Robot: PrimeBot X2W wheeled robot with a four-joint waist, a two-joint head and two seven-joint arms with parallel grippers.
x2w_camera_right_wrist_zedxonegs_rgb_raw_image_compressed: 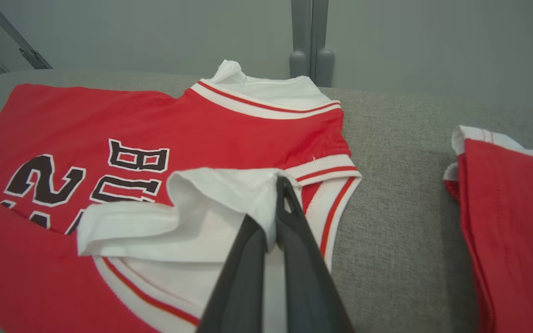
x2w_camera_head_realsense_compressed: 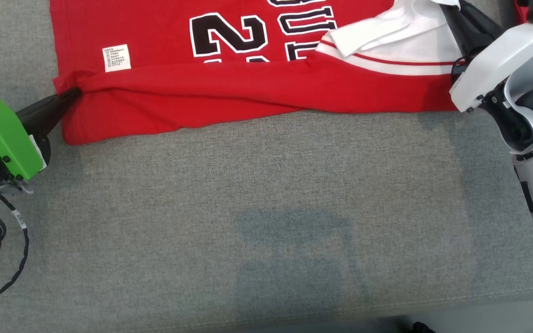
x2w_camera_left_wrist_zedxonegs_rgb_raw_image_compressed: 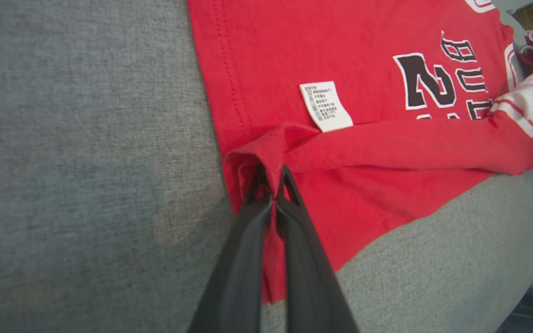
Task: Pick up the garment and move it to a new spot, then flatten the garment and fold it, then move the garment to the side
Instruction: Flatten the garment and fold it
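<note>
The garment (x2w_camera_head_realsense_compressed: 229, 88) is a red jersey with black numerals, white trim and a white care label (x2w_camera_head_realsense_compressed: 117, 58). It lies across the far part of the grey cushion (x2w_camera_head_realsense_compressed: 266, 194), and its near long edge is lifted and folded over the print. My left gripper (x2w_camera_head_realsense_compressed: 71, 94) is shut on the red hem corner (x2w_camera_left_wrist_zedxonegs_rgb_raw_image_compressed: 266, 152) at the jersey's left end, with its tips (x2w_camera_left_wrist_zedxonegs_rgb_raw_image_compressed: 273, 180) pinching a fold. My right gripper (x2w_camera_head_realsense_compressed: 449, 9) is shut on the white sleeve fabric (x2w_camera_right_wrist_zedxonegs_rgb_raw_image_compressed: 220, 194) at the right end, which is lifted and folded over the print.
A second red piece with white trim (x2w_camera_right_wrist_zedxonegs_rgb_raw_image_compressed: 507, 222) lies to the right of the jersey. A grey post (x2w_camera_right_wrist_zedxonegs_rgb_raw_image_compressed: 310, 41) stands behind the cushion against a grey wall. Black cables (x2w_camera_head_realsense_compressed: 3, 249) hang by my left arm. The cushion's front seam (x2w_camera_head_realsense_compressed: 387, 307) runs near me.
</note>
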